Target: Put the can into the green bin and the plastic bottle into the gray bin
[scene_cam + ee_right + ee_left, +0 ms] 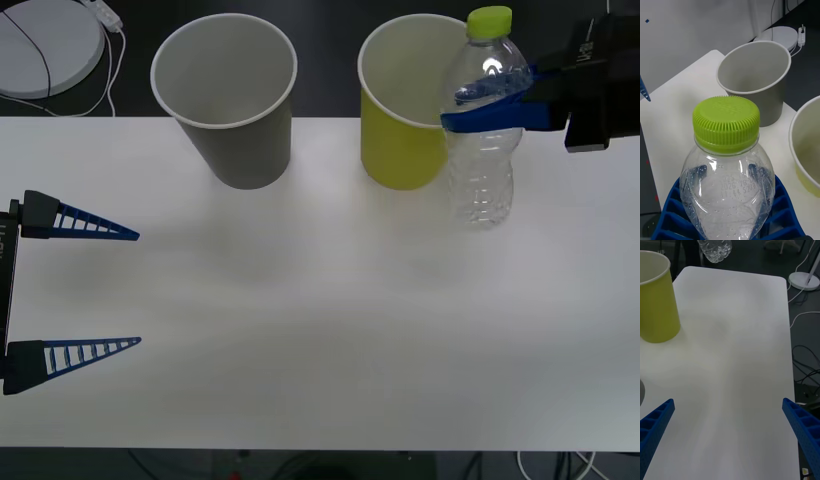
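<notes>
Carrying bottle (485, 120) aloft in clamped right gripper (490, 110) beside green bin (400, 150); gray bin (235, 130) awaits (left gripper (135, 288) agape, empty).

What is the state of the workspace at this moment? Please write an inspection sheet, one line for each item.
Surface: white table, bare in the middle.
Job's things: gray bin and green bin upright at the far edge, both look empty; plastic bottle upright, capped, lifted beside the green bin; no can seen.
Clutter: nothing seen.
Grippers: right gripper shut on the bottle's upper body; left gripper open, idle at the left.
Cables: cords on the floor.
Surroundings: round white base behind the table.
</notes>
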